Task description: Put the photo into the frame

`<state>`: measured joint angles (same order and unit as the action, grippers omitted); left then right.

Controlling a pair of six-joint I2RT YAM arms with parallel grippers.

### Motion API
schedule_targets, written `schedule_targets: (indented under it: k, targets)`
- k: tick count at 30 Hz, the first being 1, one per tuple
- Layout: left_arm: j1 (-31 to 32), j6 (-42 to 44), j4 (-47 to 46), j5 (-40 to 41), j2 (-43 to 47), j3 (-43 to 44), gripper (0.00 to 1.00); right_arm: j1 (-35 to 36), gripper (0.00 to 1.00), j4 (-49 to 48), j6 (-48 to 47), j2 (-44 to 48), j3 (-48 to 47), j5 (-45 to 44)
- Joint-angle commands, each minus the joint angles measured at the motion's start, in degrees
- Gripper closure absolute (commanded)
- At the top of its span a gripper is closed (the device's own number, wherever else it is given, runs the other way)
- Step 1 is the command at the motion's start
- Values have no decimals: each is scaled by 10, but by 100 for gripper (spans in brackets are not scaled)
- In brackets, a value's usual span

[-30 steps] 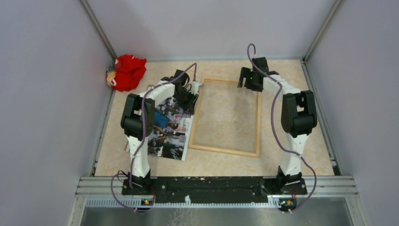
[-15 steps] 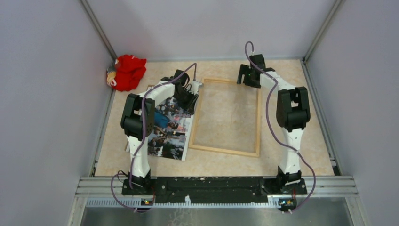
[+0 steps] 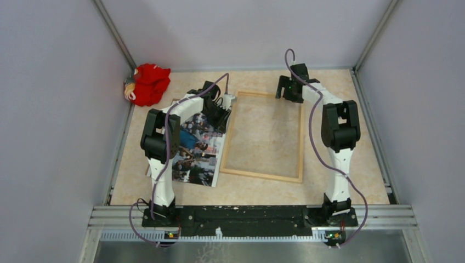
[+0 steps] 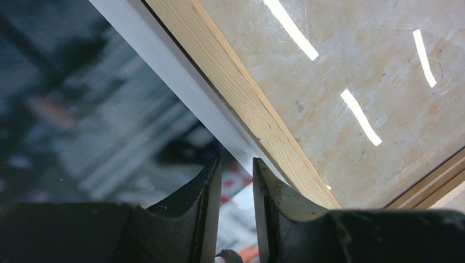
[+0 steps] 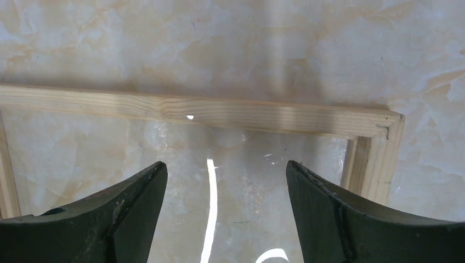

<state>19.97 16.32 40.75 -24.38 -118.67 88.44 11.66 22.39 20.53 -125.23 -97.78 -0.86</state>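
Marbled table [image 3: 257, 192]: photo [image 4: 82, 109] looks thin, floppy; pinch its white edge. Left gripper [image 4: 237, 219] nearly closed there, grip unclear; right gripper [image 5: 225, 219] gapes, frame [image 5: 219, 112] ahead.

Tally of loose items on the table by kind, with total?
Glossy rectangular photo print: 1
Light-wood rectangular picture frame: 1
Red soft toy: 1
Total: 3

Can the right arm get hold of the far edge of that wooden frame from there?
Probably yes. The right gripper hangs with its jaws wide open over the frame, close to its far rail and right corner. Nothing lies between them.
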Motion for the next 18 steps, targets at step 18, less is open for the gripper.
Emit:
schedule_targets:
  k: [18]
  targets:
    - [-2, 12, -2, 2, 0, 0, 65, -5, 23, 18, 0, -11, -12, 37]
